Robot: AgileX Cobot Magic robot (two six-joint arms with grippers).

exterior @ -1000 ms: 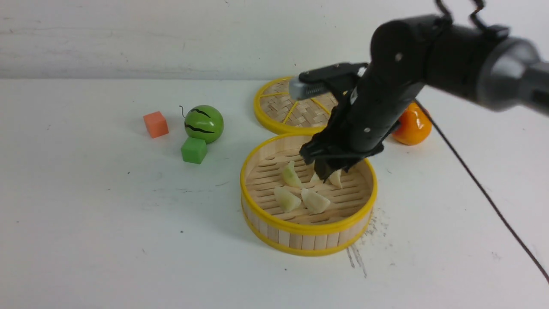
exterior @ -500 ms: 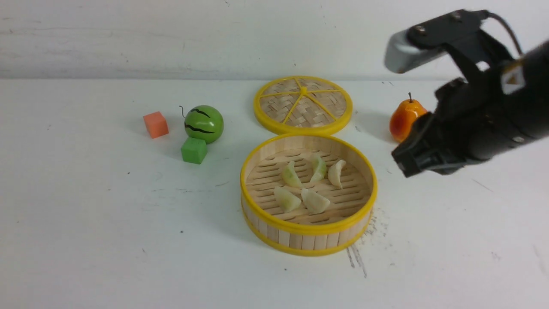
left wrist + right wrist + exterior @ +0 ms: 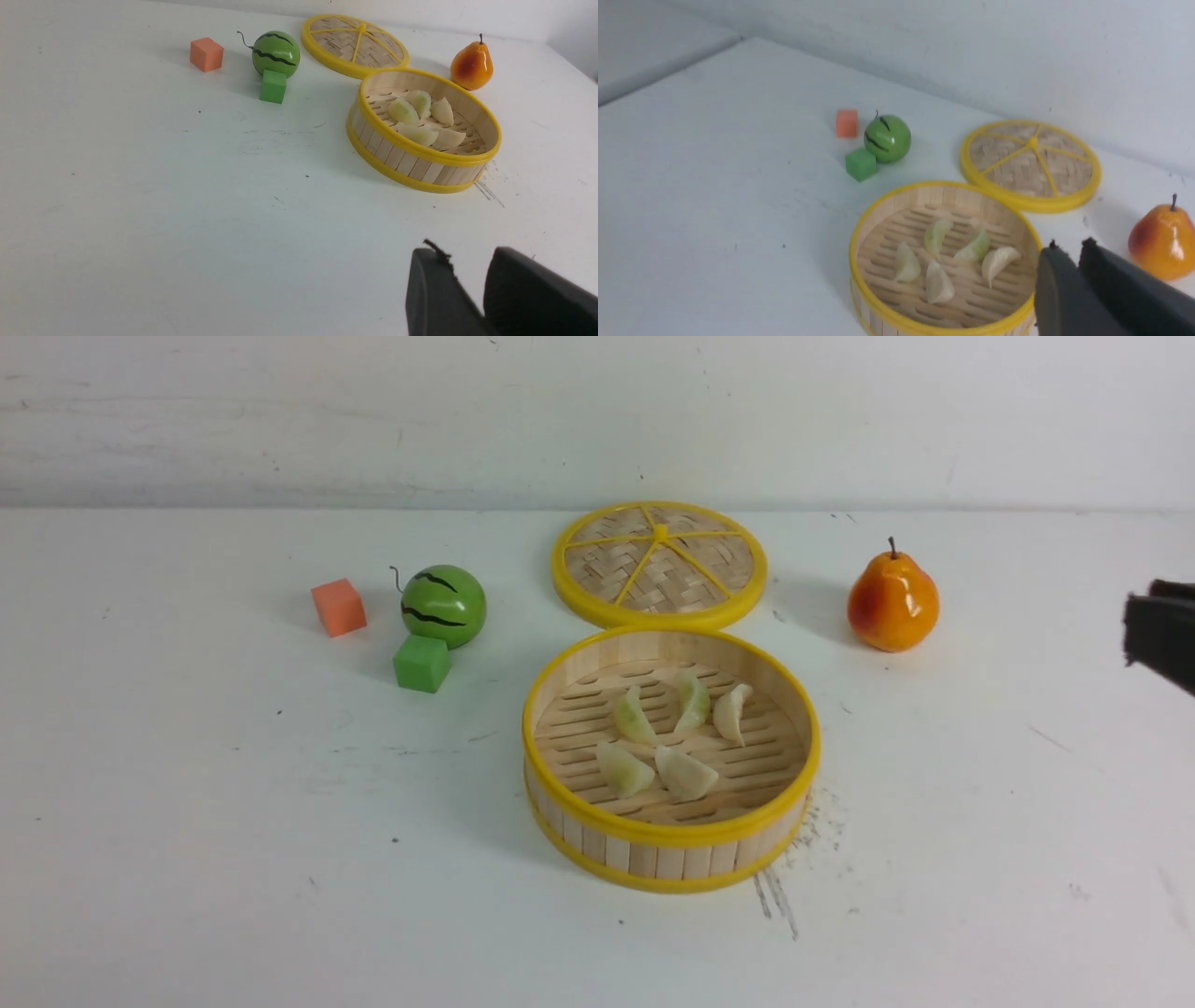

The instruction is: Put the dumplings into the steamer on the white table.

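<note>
The steamer (image 3: 671, 761) stands on the white table (image 3: 205, 821), a little right of the middle. All five dumplings (image 3: 674, 735) lie on its slatted floor, three in a back row and two in front of them. Its lid (image 3: 659, 565) lies flat on the table just behind it, nearly touching its back rim. A pear (image 3: 892, 598) stands to the right of the lid, apart from it. To the steamer's left and a little further back sits a toy watermelon (image 3: 443, 605), with one cube (image 3: 422, 663) touching its front and another cube (image 3: 339, 607) to its left.
</note>
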